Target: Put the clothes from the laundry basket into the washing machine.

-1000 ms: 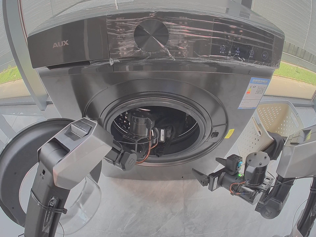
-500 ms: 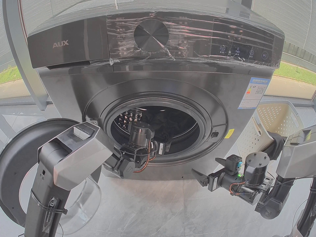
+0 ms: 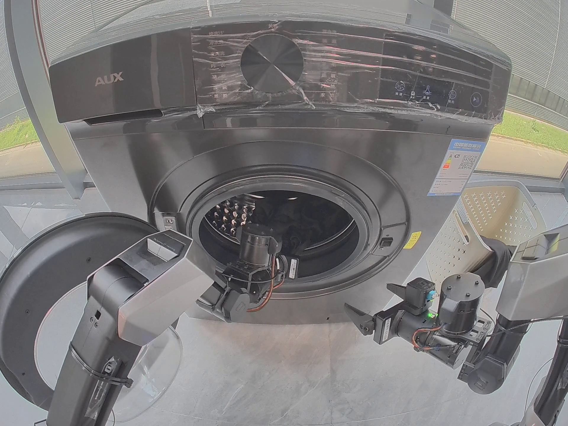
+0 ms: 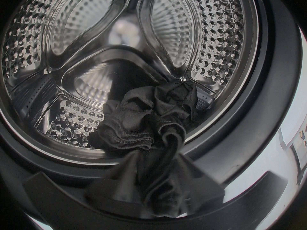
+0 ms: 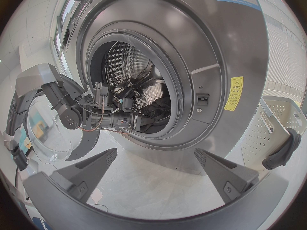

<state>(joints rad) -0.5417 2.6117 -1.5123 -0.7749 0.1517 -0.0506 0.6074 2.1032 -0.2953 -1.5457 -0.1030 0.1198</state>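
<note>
While the left claw sits at the lower lip of the washing machine opening, its two wedge-shaped fingers are closing on a black garment. The garment is a soft, matte fabric, crumpled into deep folds. It runs from between the fingers, over the dark, smooth door seal, into the drum just ahead of the claw. The drum is polished steel, embossed with rows of small round perforations, and its back wall has smooth raised lobes. The round door, dark-rimmed with a clear domed window, stands swung open on the left claw's left side.

The right claw is open, with its dark triangular fingers spread wide and nothing between them. It hangs above the pale, faintly veined floor, facing the machine's brushed grey front. Off to the right claw's right side, beside the machine, stands the laundry basket. It is made of cream plastic with small punched holes. A second dark garment drapes limply over the basket's rim.
</note>
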